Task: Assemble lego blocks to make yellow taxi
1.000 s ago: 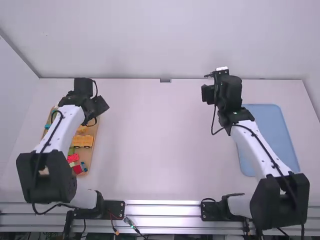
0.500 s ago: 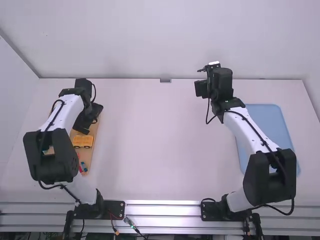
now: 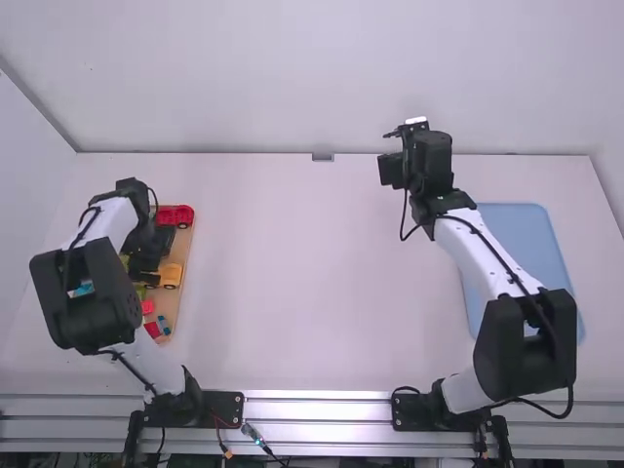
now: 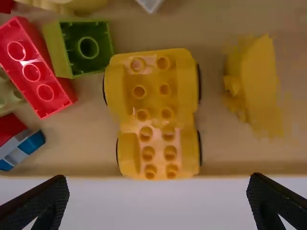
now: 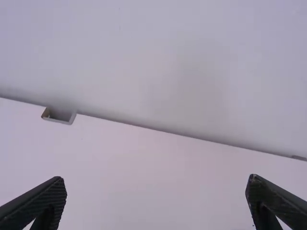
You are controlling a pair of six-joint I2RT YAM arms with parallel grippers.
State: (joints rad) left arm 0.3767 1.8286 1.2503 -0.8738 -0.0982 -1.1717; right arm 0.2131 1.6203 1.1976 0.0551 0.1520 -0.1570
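Four dark wheels (image 4: pixel 199 148) flank the studded yellow base (image 4: pixel 153 108), both arms' jaws gaping wide, empty.

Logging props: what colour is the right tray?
The tray is light blue, best in the high view.

The left arm (image 3: pixel 96 227) was bent at the frame's left, its left gripper (image 3: pixel 146 267) spread open. The right arm (image 3: pixel 480 252) was angled toward upper centre-right, its right gripper (image 3: pixel 411 128) parted wide.
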